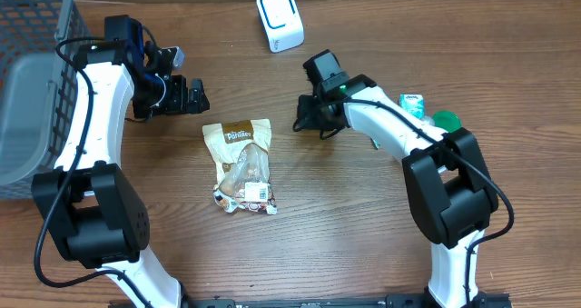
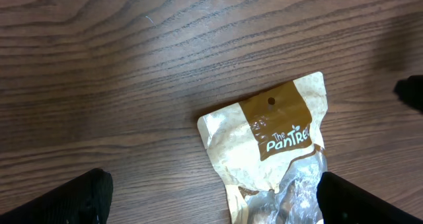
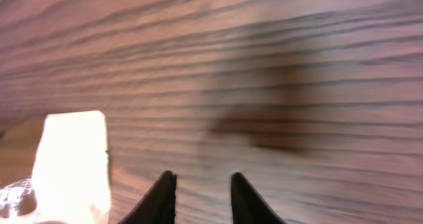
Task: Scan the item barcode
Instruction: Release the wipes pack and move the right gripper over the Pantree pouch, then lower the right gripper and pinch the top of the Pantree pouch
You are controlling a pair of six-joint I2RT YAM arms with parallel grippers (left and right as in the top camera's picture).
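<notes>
The item, a tan and brown snack pouch [image 1: 243, 165] with a clear lower half, lies flat on the wooden table; a small white label [image 1: 257, 192] sits near its bottom end. My left gripper [image 1: 198, 96] hovers up and left of the pouch, open wide. In the left wrist view the pouch [image 2: 277, 138] lies between and beyond the black fingers [image 2: 76, 201], untouched, with the gripper [image 2: 213, 184] empty. My right gripper [image 1: 301, 117] is to the pouch's upper right. Its view shows the gripper [image 3: 203, 178] open a little over bare wood, the pouch's pale edge [image 3: 73, 164] at left.
A white and blue scanner [image 1: 280, 19] stands at the back centre. A grey wire basket [image 1: 36, 63] fills the far left. A small teal and white box [image 1: 412, 102] and a green round thing [image 1: 446, 120] lie beside the right arm.
</notes>
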